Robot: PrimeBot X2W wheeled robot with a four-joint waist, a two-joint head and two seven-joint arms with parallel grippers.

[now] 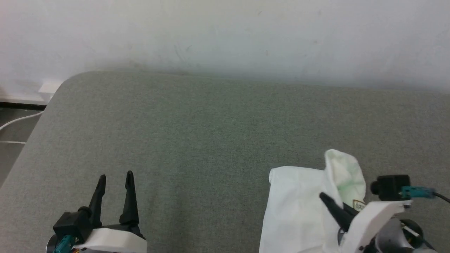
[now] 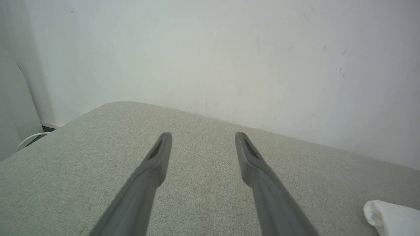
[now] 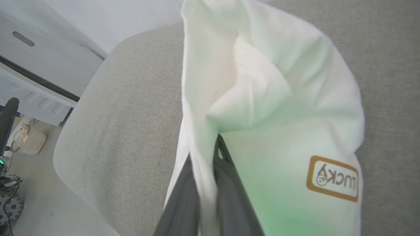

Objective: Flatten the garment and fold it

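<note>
Well, your right gripper (image 1: pixel 327 199), lower right, pinches the garment (image 1: pixel 299 207) (thin, crumpled white fabric) — left gripper (image 1: pixel 116 174) gapes wide, empty.

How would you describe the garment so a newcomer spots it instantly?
Start at the grey fabric-covered table against the white wall, then go to its near right part. There the garment lies bunched, a fold held up by the shut right gripper. It is thin white cloth with a small brown-framed label, bright against the grey surface.
</note>
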